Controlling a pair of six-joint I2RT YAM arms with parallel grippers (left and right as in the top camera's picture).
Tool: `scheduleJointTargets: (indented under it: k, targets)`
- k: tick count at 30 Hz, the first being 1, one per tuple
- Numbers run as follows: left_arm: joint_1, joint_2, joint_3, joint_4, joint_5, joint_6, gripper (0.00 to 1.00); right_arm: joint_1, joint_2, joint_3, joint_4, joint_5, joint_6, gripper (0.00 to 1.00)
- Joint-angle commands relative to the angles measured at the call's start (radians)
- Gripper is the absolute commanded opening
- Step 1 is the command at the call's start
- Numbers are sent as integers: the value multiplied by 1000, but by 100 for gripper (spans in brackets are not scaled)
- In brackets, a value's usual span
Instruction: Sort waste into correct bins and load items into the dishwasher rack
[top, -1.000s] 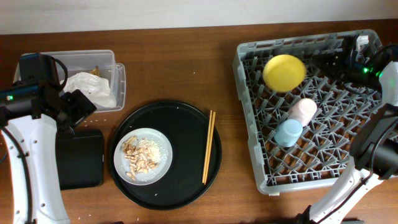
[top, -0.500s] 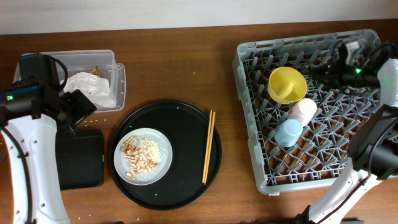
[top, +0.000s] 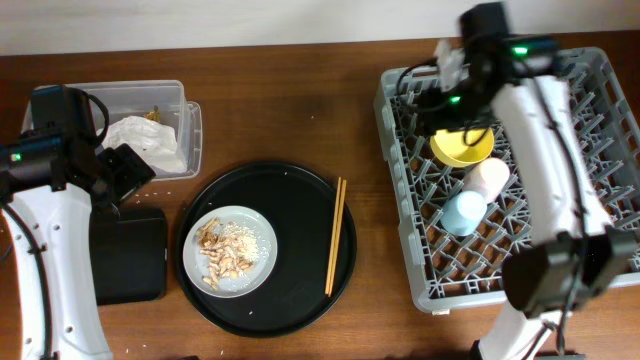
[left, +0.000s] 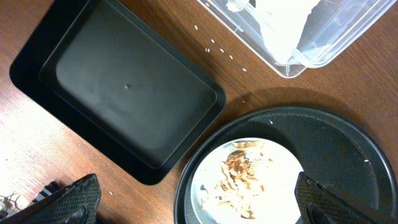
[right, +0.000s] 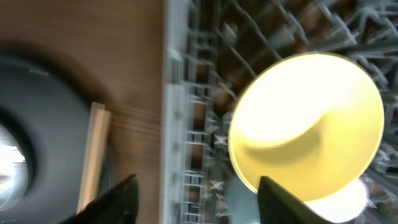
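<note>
Both empty, jaws apart: right gripper (right: 196, 186) just short of yellow round bowl (right: 308, 124) in grey pegged plastic rack (right: 180, 93); flat black rect. tray (left: 124, 93) ahead of left gripper (left: 196, 186).

1. The right arm (top: 545, 150) hides part of the rack (top: 420, 260) and the yellow bowl's (top: 462, 152) top edge.
2. The right wrist view is blurry, and the chopsticks (right: 93, 155) are only a smear.
3. The left arm (top: 60, 130) covers the clear box's (top: 170, 95) left end.
4. In the left wrist view, the box and the plate (left: 202, 183) run off the edges.
</note>
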Motion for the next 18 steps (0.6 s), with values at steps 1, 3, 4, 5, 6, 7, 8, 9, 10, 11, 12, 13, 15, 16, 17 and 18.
scheduleJointTargets:
  k: [1, 3, 4, 5, 6, 7, 8, 9, 10, 11, 12, 13, 15, 16, 17, 18]
  targets:
    - [2, -8, -1, 2, -11, -13, 99, 41, 69, -9, -6, 223, 78, 52]
    - [2, -8, -1, 2, -11, -13, 99, 47, 98, -9, -7, 214, 78, 49]
    - [2, -8, -1, 2, -11, -13, 99, 47, 116, -9, -6, 214, 78, 47]
    - [2, -8, -1, 2, -11, -13, 99, 47, 129, -9, -5, 214, 78, 47]
    - [2, -8, -1, 2, -11, -13, 99, 45, 156, -9, -3, 215, 78, 46]
    - [2, -8, -1, 2, -11, -13, 99, 45, 166, -9, -3, 215, 78, 45]
    - [2, -8, -1, 2, -11, -13, 99, 45, 175, -9, -2, 214, 78, 45]
    - [2, -8, -1, 2, -11, -13, 99, 44, 184, -9, 1, 214, 78, 42]
    - [2, -8, -1, 2, -11, -13, 99, 44, 188, -9, 4, 214, 78, 37]
    - [2, -8, -1, 2, -11, -13, 99, 44, 193, -9, 9, 214, 78, 30]
    - [2, -8, -1, 2, -11, -13, 99, 44, 193, -9, 13, 214, 78, 27]
    - [2, -8, -1, 2, -11, -13, 99, 44, 193, -8, 18, 214, 79, 24]
    - [2, -8, -1, 2, -11, -13, 99, 44, 189, -5, 16, 213, 79, 16]
    - [2, -8, -1, 2, -11, -13, 99, 44, 185, 6, 6, 210, 78, 12]
    - [2, -8, -1, 2, -11, -13, 99, 43, 184, 21, -3, 206, 78, 8]
    - [2, -8, -1, 2, -11, -13, 99, 42, 182, 44, -16, 203, 78, 7]
